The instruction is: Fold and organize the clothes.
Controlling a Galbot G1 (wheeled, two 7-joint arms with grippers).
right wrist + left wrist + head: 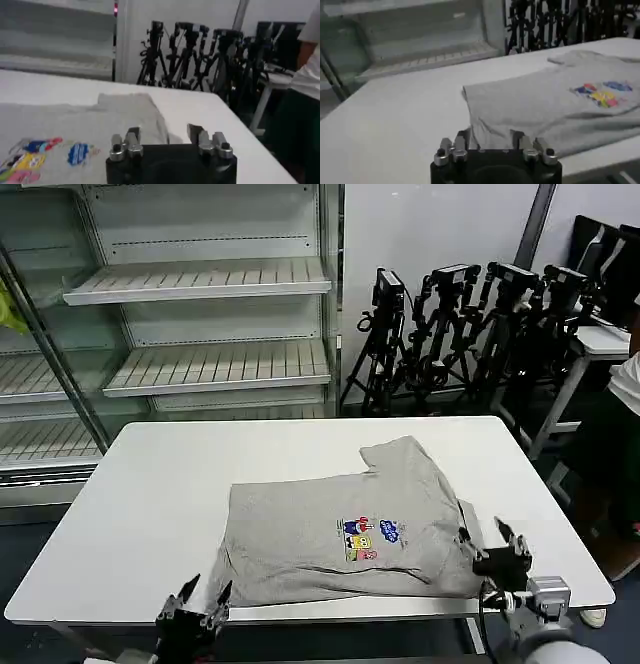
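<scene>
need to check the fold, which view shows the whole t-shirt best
The head view: the grey T-shirt lies whole on the white table, sleeve and print visible. The left wrist view shows its near corner and print; the right wrist view shows the sleeve and print, cut off.

A white rectangular table (150, 504) stands in the middle of the room on a dark floor. Behind it on the left is a glass-fronted display cabinet (210, 314) with bare white slatted shelves, and beside that a plain pale wall (440, 229) crossed by a slanted grey post. Against the wall stands a cluster of black tripods (460, 334), and further right a second white table (605, 344) with dark screens on it.
</scene>
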